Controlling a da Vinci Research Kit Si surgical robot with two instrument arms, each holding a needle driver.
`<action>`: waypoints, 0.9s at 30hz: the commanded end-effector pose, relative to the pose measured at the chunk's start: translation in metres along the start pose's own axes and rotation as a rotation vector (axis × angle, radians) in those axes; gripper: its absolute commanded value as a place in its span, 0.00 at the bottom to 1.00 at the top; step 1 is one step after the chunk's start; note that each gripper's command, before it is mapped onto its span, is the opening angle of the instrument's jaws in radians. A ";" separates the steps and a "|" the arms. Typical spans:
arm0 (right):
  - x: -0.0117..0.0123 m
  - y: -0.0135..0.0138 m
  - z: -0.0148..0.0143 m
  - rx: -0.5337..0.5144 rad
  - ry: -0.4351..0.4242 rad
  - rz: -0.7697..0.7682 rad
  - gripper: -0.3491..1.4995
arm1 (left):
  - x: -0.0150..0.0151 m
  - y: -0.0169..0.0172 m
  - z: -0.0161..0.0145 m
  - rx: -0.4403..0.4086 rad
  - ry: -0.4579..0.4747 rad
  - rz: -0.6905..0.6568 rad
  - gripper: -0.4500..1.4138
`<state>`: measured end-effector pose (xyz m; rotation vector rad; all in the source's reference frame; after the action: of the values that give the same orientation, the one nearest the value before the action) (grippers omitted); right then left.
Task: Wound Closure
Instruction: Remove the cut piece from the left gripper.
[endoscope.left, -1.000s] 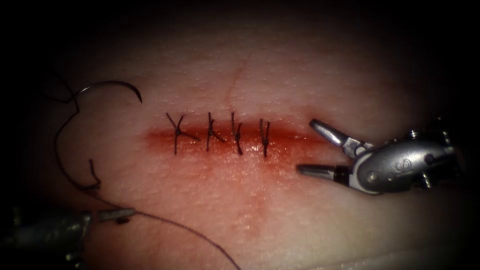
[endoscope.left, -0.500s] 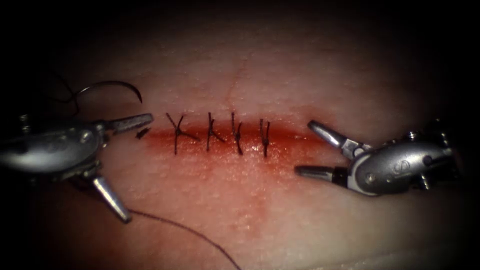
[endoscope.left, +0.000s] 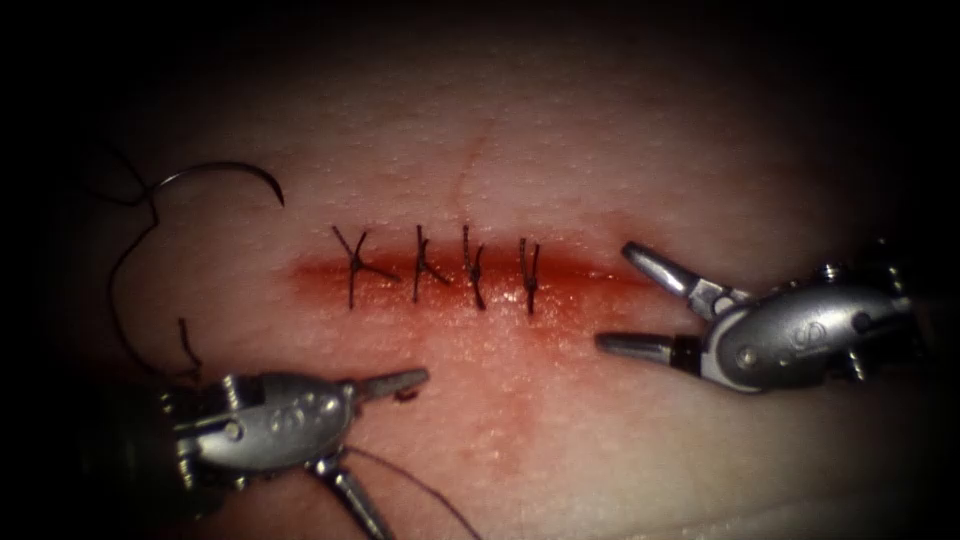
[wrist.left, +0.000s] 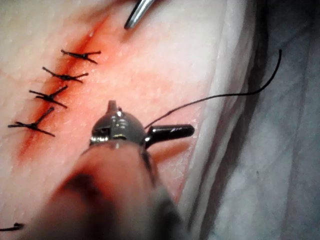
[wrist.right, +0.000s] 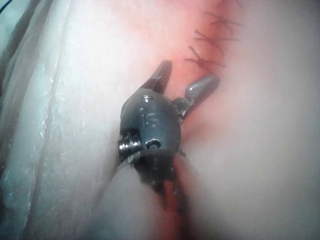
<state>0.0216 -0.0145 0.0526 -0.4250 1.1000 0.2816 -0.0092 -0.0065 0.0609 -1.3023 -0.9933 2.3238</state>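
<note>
Left gripper (endoscope.left: 385, 440) wide apart, holding nothing — low, near the cut (endoscope.left: 450, 275) in the tissue (endoscope.left: 600, 150). Right gripper (endoscope.left: 625, 300) wide too, empty, at the cut's right end. Needle (endoscope.left: 225, 172) lying loose, far left — maybe resting on top, thread (endoscope.left: 120, 290) curling below.

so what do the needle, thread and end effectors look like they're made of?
Needle: thin dark curved wire, probably steel, lying free on the tissue.
Thread: dark matte strand; fibre unclear.
Left end effector and right end effector: polished silvery metal with bright glints, both open and empty.
</note>
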 end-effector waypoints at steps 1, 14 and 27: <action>-0.0002 -0.0006 0.0006 0.000 0.003 0.000 0.88 | -0.0008 -0.0006 0.0010 0.003 -0.016 -0.006 0.82; -0.0001 -0.0007 0.0010 -0.004 0.000 0.000 0.89 | -0.0111 -0.0033 -0.0035 0.228 -0.257 -0.048 0.86; 0.0001 -0.0009 0.0014 0.002 0.004 0.013 0.89 | -0.0065 0.0012 -0.0069 0.321 -0.277 0.016 0.86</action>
<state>0.0225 -0.0144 0.0527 -0.4089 1.1100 0.3032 -0.0002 -0.0072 0.0597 -0.9473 -0.5955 2.5715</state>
